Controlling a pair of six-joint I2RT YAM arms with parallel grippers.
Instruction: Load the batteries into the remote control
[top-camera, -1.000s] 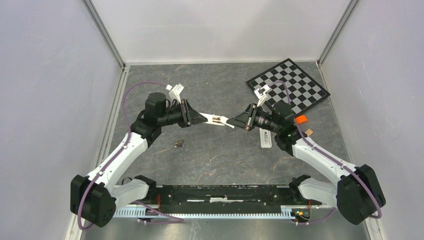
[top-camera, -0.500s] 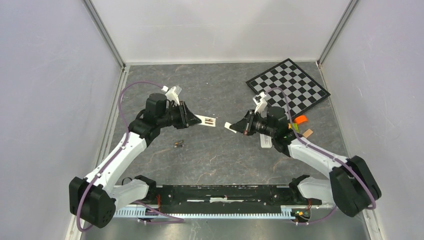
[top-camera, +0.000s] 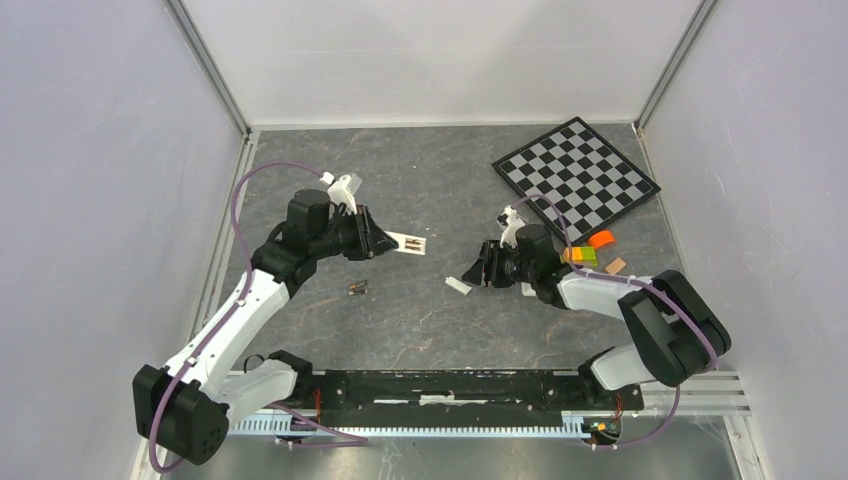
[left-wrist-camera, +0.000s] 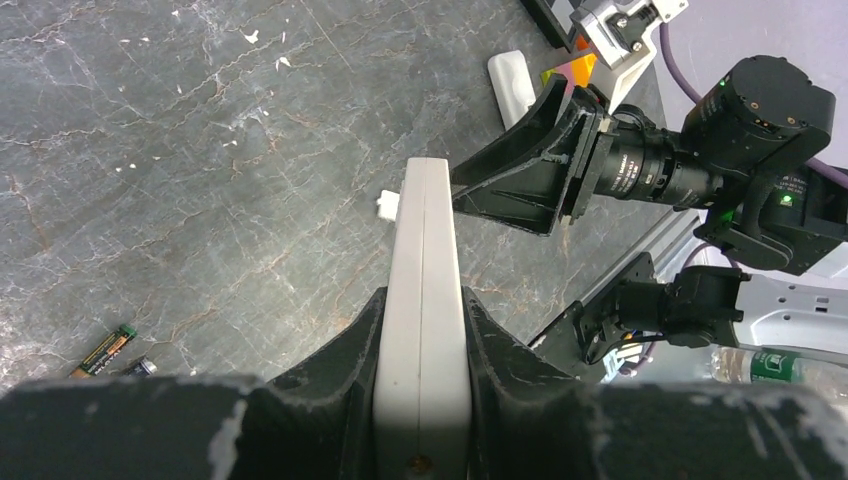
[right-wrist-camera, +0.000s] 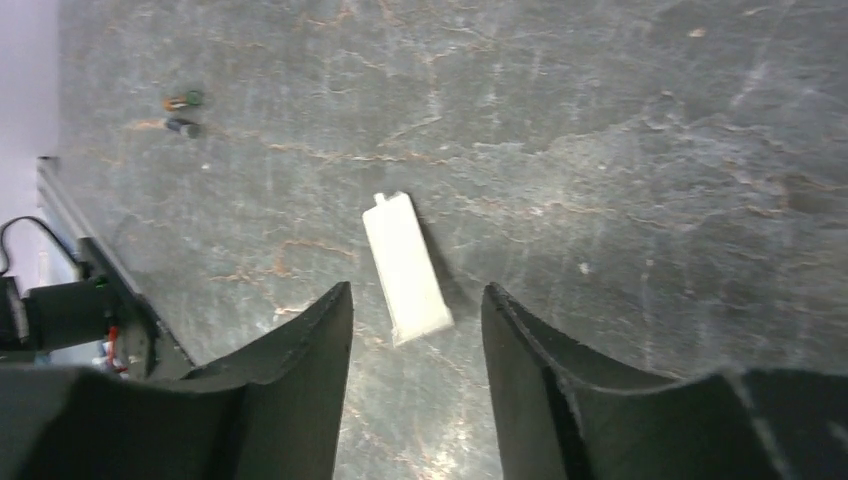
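Note:
My left gripper (top-camera: 384, 240) is shut on one end of the white remote control (top-camera: 408, 243) and holds it above the table; in the left wrist view the remote control (left-wrist-camera: 424, 250) runs straight out between the jaws of that gripper (left-wrist-camera: 422, 305). The batteries (top-camera: 356, 289) lie together on the table below it, two dark cylinders (left-wrist-camera: 108, 350) (right-wrist-camera: 183, 113). My right gripper (top-camera: 478, 273) stands open just over the table. A small white cover piece (top-camera: 458, 285) lies flat in front of its fingers (right-wrist-camera: 407, 268), touching neither.
A chessboard (top-camera: 576, 171) lies at the back right. Orange (top-camera: 601, 239) and green-yellow (top-camera: 580, 256) blocks and a tan piece (top-camera: 615, 265) sit behind the right arm. Another white bar-shaped object (left-wrist-camera: 512, 86) lies near the right gripper.
The right gripper pulled away from the remote with the white cover, dropped to the table, opened and let the cover go. The left gripper drew the remote slightly left.

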